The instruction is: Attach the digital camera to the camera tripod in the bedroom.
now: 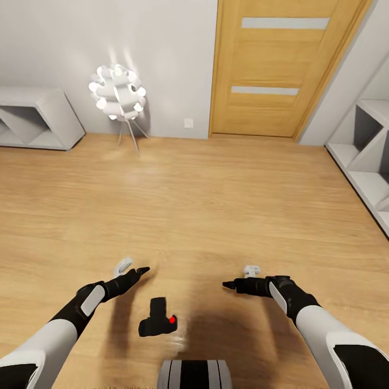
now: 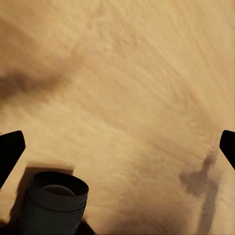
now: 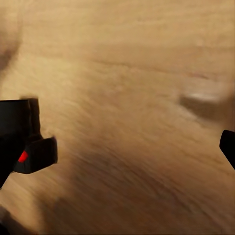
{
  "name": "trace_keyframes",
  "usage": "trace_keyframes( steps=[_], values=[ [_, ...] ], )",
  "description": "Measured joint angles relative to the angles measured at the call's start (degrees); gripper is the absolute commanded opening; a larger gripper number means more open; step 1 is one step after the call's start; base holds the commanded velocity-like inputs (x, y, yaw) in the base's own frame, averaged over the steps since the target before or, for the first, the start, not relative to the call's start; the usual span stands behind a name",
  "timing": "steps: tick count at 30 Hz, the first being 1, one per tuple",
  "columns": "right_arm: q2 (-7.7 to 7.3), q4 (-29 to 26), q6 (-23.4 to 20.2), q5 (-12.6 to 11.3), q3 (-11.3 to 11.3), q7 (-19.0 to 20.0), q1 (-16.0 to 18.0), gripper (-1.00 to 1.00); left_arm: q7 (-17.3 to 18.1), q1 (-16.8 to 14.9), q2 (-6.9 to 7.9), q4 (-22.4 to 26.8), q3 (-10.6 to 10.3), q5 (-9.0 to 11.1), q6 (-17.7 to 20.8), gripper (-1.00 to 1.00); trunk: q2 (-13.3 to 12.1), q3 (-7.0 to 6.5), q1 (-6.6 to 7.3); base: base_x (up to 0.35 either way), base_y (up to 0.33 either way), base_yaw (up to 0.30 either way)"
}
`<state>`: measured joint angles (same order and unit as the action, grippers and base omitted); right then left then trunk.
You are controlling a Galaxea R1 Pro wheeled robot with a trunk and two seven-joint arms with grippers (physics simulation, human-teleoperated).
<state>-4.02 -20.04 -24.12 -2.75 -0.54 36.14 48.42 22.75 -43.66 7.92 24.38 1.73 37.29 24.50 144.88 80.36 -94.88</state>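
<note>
Light wood flooring (image 1: 216, 205) fills the bedroom scene, running back to a grey wall, a wood-panelled door (image 1: 281, 67) and white cube shelves (image 1: 367, 156) at the right, with a glowing white floor lamp (image 1: 119, 93) on thin legs near the far wall. Closer in, the robot's two black-and-white arms reach forward and low over the boards. Lying on the floor between them, just ahead of the robot's base, is the digital camera (image 1: 156, 319), a small black boxy body with a red dot showing and its lens barrel jutting out. It looks rigid and light, its smooth shell probably slippery and the lens the part most easily harmed, so the flat sides of the body seem the safest place to grip. The left gripper (image 1: 132, 269) hovers just beyond and to the left of the camera, fingers spread wide; its wrist view catches the lens barrel close beside one fingertip. The right gripper (image 1: 240, 278) hangs farther off on the other side, likewise spread and empty, with the camera's body at the edge of its wrist view.
</note>
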Motion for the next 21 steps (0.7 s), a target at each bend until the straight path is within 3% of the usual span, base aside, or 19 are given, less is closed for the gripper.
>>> trace_keyframes(
  steps=[21],
  values=[
    [0.0,0.0,-0.01,-0.18,0.13,0.01,0.0,1.0,-0.21,0.02,0.0,-0.15,0.01,-0.12,-0.04,1.0,0.28,4.66,-0.54,0.0,0.0,0.0]
  ],
)
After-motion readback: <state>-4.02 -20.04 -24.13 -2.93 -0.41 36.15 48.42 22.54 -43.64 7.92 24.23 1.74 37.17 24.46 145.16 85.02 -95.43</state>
